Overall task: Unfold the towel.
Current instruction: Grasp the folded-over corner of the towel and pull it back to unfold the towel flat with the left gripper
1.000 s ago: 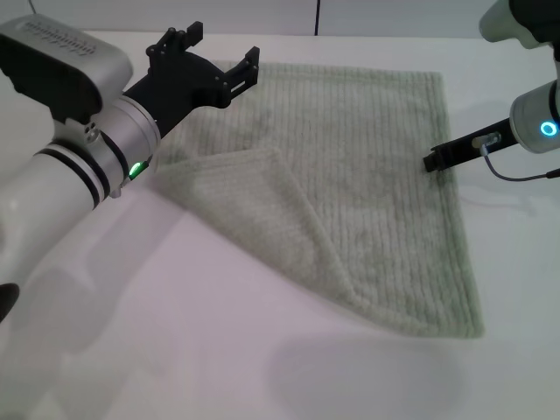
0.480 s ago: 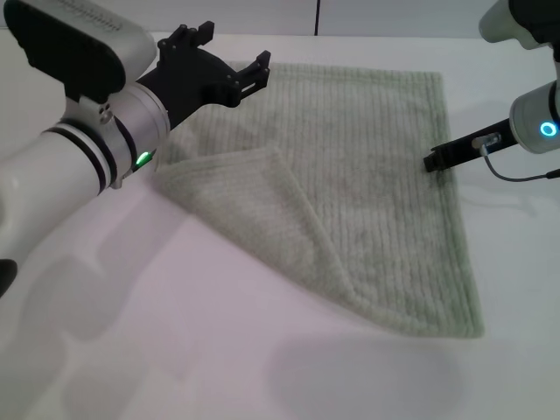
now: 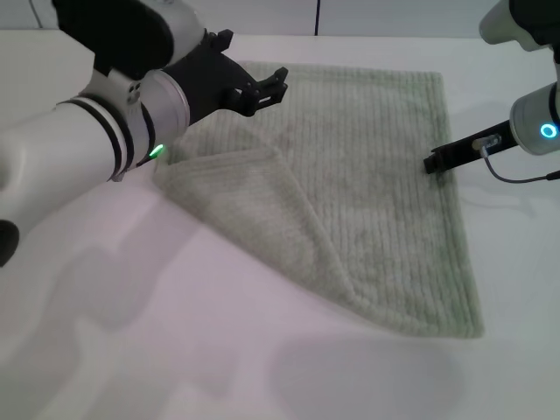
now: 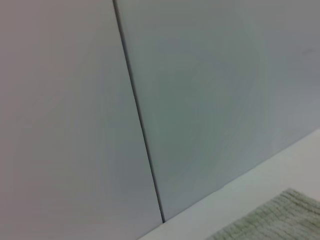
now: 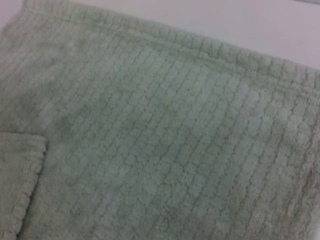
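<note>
The pale sage-green ribbed towel [image 3: 376, 175] lies flat on the white table, with its near-left corner folded over onto itself as a triangular flap [image 3: 254, 210]. My left gripper [image 3: 252, 57] is black, open and empty. It hovers above the towel's far-left part, beyond the flap. My right gripper [image 3: 430, 163] is low at the towel's right hemmed edge. The right wrist view shows the towel's ribbed surface [image 5: 165, 125] and the tip of the flap [image 5: 17, 185]. The left wrist view shows mostly the grey wall panel, with a small towel corner [image 4: 280, 220].
The white table [image 3: 175, 350] extends to the left of and in front of the towel. A grey wall panel with a vertical seam [image 4: 140, 125] stands behind the table. A thin cable [image 3: 516, 178] loops beside my right wrist.
My left arm has swung to the right, carrying its open gripper farther over the towel's far-left part. The right arm and the towel have not moved.
</note>
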Robot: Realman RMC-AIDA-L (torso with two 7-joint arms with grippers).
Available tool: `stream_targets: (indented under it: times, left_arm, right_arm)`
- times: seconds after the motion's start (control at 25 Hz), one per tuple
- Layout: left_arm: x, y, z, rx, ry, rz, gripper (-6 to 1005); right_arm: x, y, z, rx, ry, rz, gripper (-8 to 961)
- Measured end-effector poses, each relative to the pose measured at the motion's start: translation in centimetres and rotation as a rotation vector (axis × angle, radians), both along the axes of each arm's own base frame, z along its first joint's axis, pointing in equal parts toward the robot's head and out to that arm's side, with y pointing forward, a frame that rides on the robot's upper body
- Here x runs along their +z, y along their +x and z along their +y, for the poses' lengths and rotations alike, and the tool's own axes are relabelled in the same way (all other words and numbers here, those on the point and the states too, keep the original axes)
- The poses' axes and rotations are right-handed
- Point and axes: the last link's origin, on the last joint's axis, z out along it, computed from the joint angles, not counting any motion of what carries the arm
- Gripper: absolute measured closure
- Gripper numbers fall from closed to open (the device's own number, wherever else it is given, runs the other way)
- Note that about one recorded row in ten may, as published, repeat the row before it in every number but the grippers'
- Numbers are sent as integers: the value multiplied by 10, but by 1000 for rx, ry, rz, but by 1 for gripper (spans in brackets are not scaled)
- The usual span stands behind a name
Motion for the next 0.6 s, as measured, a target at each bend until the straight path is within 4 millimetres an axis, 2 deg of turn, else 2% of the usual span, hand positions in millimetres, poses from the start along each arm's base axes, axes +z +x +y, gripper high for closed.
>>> stream_targets:
  times: [0.32,0.6]
  left_arm:
    - [5,10,5,42,-53,58,146]
    - [14,15,9,22,-152,39,146]
  right_arm:
    - [0,-1,0,2,1,0,955]
    - [1,-2,1,5,2,0,955]
